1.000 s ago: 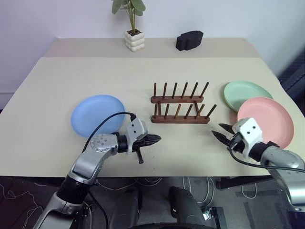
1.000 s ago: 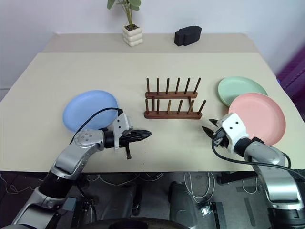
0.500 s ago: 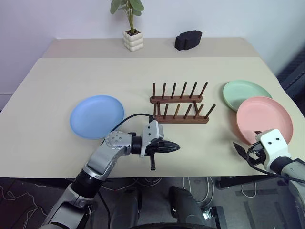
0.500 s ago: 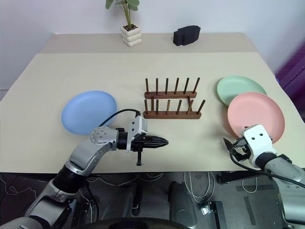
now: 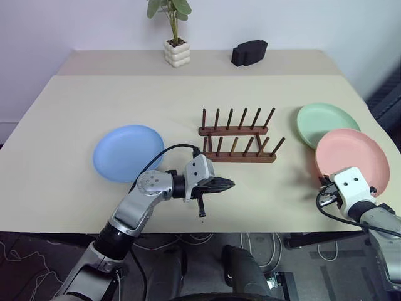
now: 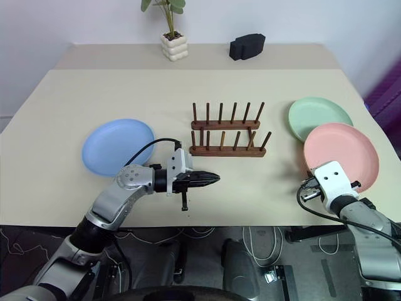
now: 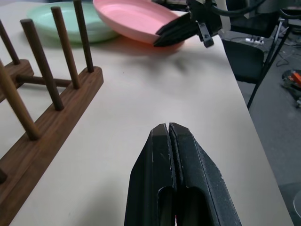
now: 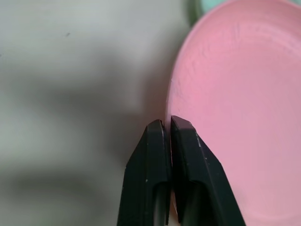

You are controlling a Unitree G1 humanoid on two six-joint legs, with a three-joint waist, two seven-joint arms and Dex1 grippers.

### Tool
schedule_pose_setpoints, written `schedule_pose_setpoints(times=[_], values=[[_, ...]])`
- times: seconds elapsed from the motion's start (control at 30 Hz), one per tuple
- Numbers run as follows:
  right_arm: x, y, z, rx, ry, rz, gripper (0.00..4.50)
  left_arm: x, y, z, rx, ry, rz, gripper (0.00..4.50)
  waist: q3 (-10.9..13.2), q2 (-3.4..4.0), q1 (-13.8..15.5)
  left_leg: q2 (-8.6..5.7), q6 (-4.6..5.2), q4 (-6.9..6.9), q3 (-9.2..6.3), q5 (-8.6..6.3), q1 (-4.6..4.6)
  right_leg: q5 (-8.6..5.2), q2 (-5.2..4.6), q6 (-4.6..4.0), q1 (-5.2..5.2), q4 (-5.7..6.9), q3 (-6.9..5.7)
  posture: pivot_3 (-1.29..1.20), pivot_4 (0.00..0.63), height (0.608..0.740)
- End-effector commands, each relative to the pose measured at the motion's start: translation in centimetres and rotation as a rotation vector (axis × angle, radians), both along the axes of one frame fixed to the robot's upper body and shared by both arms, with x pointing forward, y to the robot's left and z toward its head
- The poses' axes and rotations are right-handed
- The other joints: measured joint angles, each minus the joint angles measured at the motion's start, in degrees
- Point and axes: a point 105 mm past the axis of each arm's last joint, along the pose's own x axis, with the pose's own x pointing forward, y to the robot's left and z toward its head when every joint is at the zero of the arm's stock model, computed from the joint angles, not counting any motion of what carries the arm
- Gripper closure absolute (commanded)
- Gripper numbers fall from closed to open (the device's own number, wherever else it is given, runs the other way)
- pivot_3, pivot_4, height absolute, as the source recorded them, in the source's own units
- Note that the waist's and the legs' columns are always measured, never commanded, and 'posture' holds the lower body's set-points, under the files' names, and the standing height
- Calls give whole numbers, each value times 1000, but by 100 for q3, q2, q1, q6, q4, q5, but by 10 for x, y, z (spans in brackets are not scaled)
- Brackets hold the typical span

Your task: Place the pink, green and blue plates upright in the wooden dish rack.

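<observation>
Your three plates, blue, green and pink, lie flat around one empty rack, jaws of both grippers together.

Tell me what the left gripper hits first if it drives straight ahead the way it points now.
Probably the right gripper at the pink plate; the left gripper, shut, aims across bare table toward it, though depth is unclear.

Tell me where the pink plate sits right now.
The pink plate lies flat at the table's right near edge, overlapping the green plate behind it, right of the wooden dish rack; the shut right gripper pinches its near-left rim.
</observation>
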Motion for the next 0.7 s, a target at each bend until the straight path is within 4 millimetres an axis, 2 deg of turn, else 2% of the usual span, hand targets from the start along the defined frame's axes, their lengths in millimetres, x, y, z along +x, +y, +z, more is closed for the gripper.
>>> schedule_pose_setpoints(times=[0.03,0.2,0.33,0.43,0.53,0.6,0.7], values=[[-2,-2,7,-25,-23,-3,4473,0,-1,10,-33,-33,-5,4500,0,0,3,0,0,0,0,0,0,0,0,0,0,0,0,0,150,736],[-8,0,22,-101,-46,27,4473,0,-3,11,-44,-34,-13,4500,0,1,5,0,0,0,-1,0,0,0,0,0,0,0,0,0,150,736],[-10,8,64,-191,-133,100,4473,6,-2,14,-57,-62,1,4500,1,9,-7,0,0,0,1,0,-1,-2,-2,3,-1,0,1,0,150,736],[-2,17,106,-176,-273,140,4473,10,-1,17,-63,-90,16,4500,2,8,-28,0,0,0,2,0,1,-6,2,10,-2,1,1,0,150,736],[7,33,137,-135,-372,197,4473,12,0,17,-66,-93,25,4500,2,7,-16,0,0,0,1,0,1,-5,3,10,-2,2,-1,0,150,736],[16,61,158,-49,-453,307,4473,14,2,18,-66,-100,43,4500,4,5,-11,-1,1,-1,0,-1,0,-2,3,5,-2,0,-1,0,150,736],[22,94,182,101,-544,452,4473,16,6,21,-77,-114,75,4500,5,4,-15,0,3,0,0,-2,-1,1,2,0,-3,-2,0,0,150,736]])
